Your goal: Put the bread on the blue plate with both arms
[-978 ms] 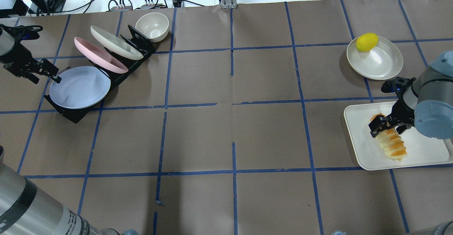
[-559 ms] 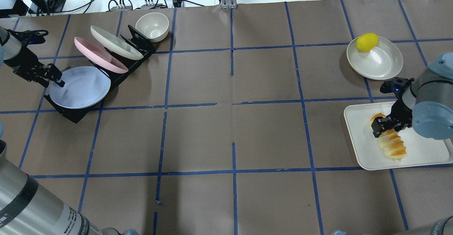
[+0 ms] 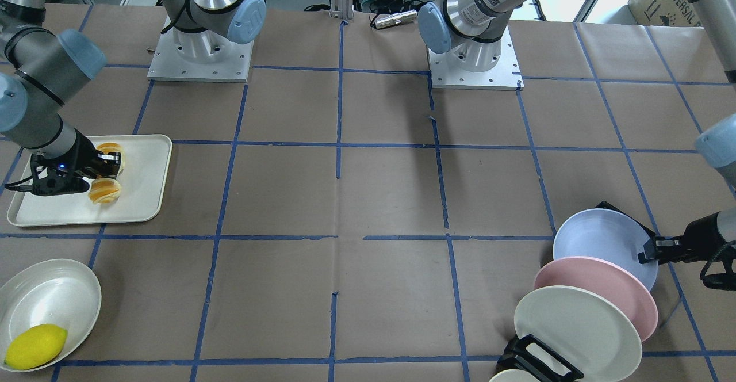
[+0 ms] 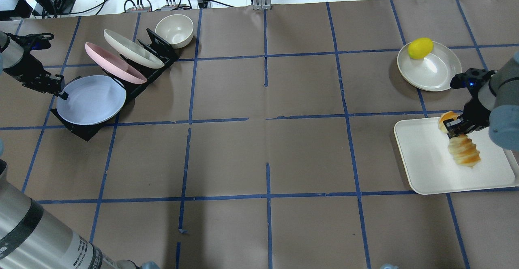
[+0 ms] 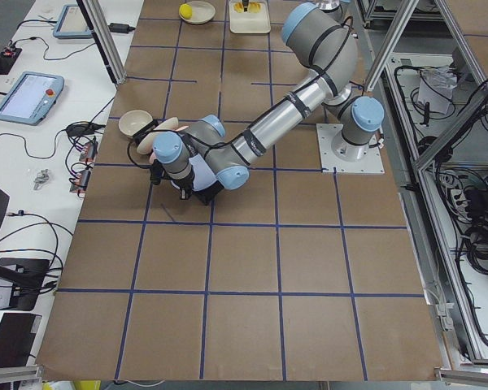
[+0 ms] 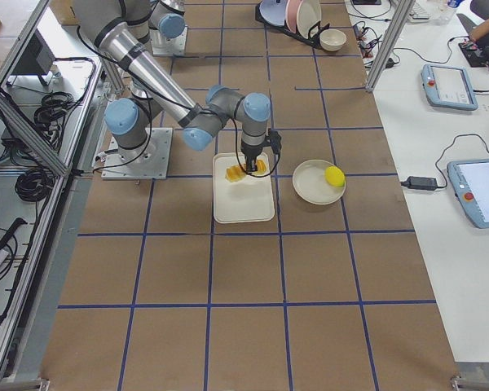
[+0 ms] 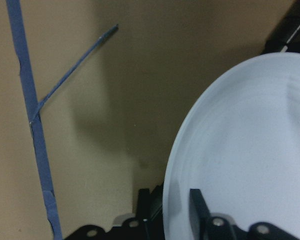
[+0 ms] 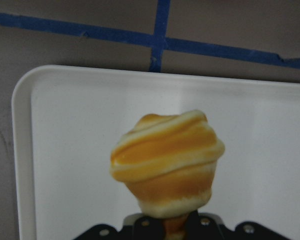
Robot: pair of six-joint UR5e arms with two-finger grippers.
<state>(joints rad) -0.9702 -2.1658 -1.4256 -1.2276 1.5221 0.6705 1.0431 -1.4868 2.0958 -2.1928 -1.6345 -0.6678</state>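
The bread [image 4: 463,150], striped orange and cream, hangs tilted over the white tray [image 4: 425,171]. My right gripper [image 4: 454,129] is shut on it near its upper end. It also shows in the right wrist view [image 8: 167,160] and the front view [image 3: 105,190]. The blue plate [image 4: 91,101] leans in a black rack [image 4: 81,130] at the far left. My left gripper [image 4: 61,92] is shut on the plate's left rim. In the left wrist view one finger [image 7: 197,212] lies on the plate's inner face [image 7: 250,150].
A pink plate [image 4: 115,63] and a cream plate [image 4: 134,49] stand in the same rack behind the blue one. A cream bowl [image 4: 174,30] sits beyond them. A yellow lemon [image 4: 420,48] lies on a cream dish [image 4: 438,72] behind the tray.
My right gripper has closed on the bread and lifted it off the tray, back and to the right, so it now hangs tilted. My left gripper has moved onto the blue plate's rim and closed.
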